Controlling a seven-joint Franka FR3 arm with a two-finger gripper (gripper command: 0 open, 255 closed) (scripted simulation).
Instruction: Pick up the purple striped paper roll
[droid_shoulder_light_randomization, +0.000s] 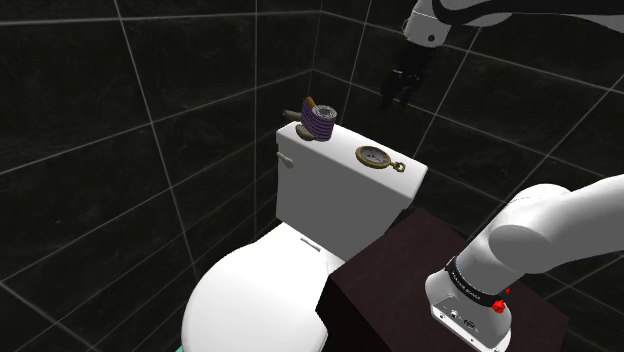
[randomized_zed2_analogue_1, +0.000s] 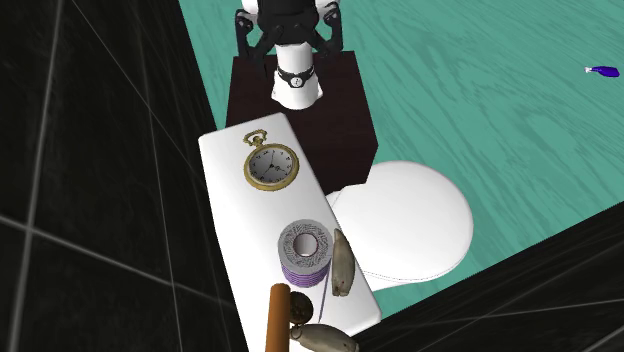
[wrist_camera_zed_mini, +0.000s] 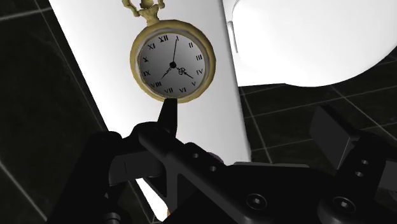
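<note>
Hovering gripper (droid_shoulder_light_randomization: 400, 98): upper right of the shoulder view, in the air above the tank lid (droid_shoulder_light_randomization: 335, 150), touching nothing.
Jaws: apart, with nothing between them; in the wrist view the gripper (wrist_camera_zed_mini: 249, 121) looks down on the pocket watch (wrist_camera_zed_mini: 172, 63).
Paper roll (droid_shoulder_light_randomization: 320, 121): purple-striped, standing on end at the lid's far end, upper centre of the shoulder view; lower centre of the second exterior view (randomized_zed2_analogue_1: 305, 250).
Pocket watch: gold-rimmed, flat on the lid, between the roll and the stand (droid_shoulder_light_randomization: 400, 270).
Brown handle (randomized_zed2_analogue_1: 278, 318): just beside the roll; whether they touch, I cannot tell.
</note>
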